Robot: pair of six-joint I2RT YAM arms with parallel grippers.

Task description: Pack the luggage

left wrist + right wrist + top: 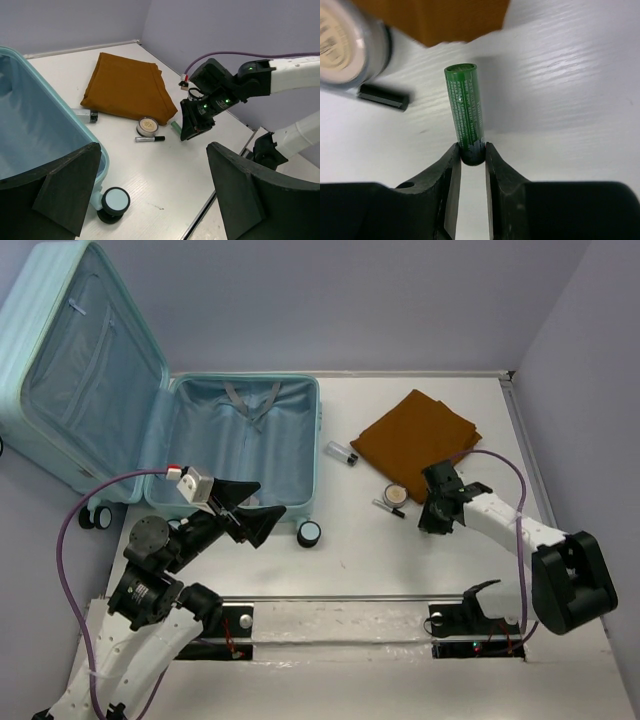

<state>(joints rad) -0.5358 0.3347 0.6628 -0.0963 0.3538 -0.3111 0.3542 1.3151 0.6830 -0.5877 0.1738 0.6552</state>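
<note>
Right gripper (pixel 471 152) pinches the green tube (pixel 465 107) at the right wrist view's lower centre; left gripper (pixel 265 502) gapes wide by the suitcase (pixel 200 440).

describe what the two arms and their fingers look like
White left arm and white right arm, black joints, a purple cable along each. Left gripper: broad black wedge-shaped fingers. Right gripper: black fingers too, green lights glowing on its wrist.

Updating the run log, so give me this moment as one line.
right tool: shut on green tube | left tool: open, hovering | luggage: open
</note>
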